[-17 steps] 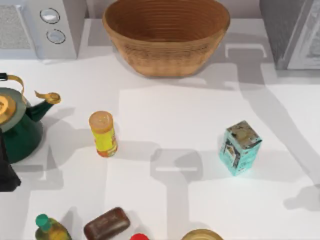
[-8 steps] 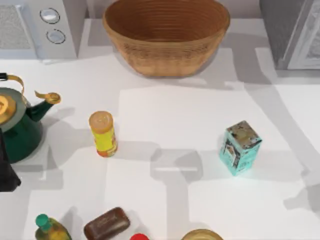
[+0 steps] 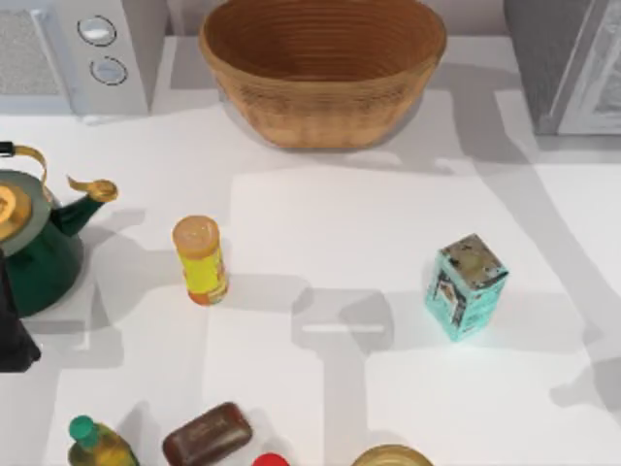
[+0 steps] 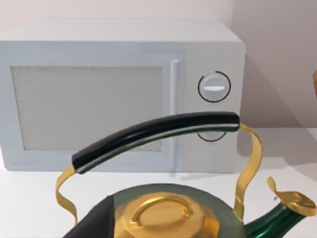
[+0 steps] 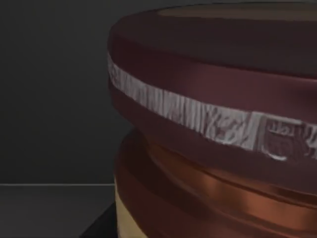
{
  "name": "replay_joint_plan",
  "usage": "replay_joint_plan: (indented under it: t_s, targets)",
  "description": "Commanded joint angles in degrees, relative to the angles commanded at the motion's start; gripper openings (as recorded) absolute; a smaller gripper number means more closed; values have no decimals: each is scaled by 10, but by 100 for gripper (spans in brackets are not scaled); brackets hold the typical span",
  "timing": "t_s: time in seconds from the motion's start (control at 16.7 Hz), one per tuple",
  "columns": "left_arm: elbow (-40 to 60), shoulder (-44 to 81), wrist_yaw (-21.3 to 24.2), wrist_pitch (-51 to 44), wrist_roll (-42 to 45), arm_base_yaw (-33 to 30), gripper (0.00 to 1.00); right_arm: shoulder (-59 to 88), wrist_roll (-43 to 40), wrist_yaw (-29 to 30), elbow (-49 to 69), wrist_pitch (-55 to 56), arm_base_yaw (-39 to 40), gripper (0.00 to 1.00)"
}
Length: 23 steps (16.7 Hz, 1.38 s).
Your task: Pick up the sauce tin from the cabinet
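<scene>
Sauce tin (image 5: 218,124) sits very close to the right wrist camera: wide round can, dark maroon top and rim, a pale mottled band running round the lid edge, a coppery-brown shoulder below that, and a sliver of tan label at the bottom. Behind it a dark grey wall and a dim floor line, probably the inside of the cabinet (image 3: 568,63), though the surroundings are too dark to be sure. In the top view the cabinet stands at the table's far right corner, dark speckled side, paler framed door panel.

Right gripper: fingers cannot be made out in the frames, so grip and opening cannot be told. Left arm parked at the left edge, beside the green kettle (image 3: 34,243); its fingers likewise cannot be told.

Table (image 3: 330,214) is white, crossed by grey arm shadows. On it: wicker basket (image 3: 322,68) at the back centre, microwave (image 3: 73,53) at back left, yellow tube (image 3: 201,259) left of centre, teal carton (image 3: 466,286) right of centre. Wall behind the microwave is pale pinkish.
</scene>
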Motion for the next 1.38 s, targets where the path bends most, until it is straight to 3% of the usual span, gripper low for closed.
replay_joint_plan:
  t_s: [0.6, 1.2, 1.38]
  targets:
    - [0, 0, 0, 0, 0, 0, 100, 0, 0, 0, 0, 0, 0, 2]
    - [0, 0, 0, 0, 0, 0, 100, -1, 1, 1, 0, -2, 3, 0]
    - [0, 0, 0, 0, 0, 0, 100, -30, -2, 42, 11, -42, 43, 0]
